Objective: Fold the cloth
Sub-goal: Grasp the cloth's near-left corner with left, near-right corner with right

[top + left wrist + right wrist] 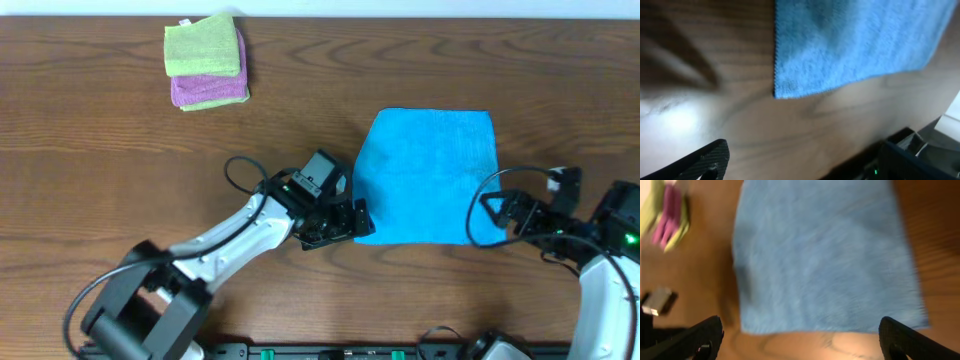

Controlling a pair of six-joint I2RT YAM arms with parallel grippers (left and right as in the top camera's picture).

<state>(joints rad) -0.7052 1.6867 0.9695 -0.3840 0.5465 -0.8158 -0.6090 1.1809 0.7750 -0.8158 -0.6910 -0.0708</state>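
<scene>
Jaws wide, left and right, empty; cloth (425,175) flat, near-square, without clear long axis.

Left wrist view: blurred throughout. Left gripper (362,220): both fingers show, clipped by bottom edge. Cloth (855,45), ahead of those fingers, runs off top edge.
Right wrist view: blurred too. Right gripper (800,327): both fingers (695,337) cut by bottom edge. Cloth's far edge lost at top. Green-purple stack (670,217), far ahead of fingers, smeared, cut by side edge. Small grey thing (657,301) just beyond finger nearest stack: unidentifiable.
</scene>
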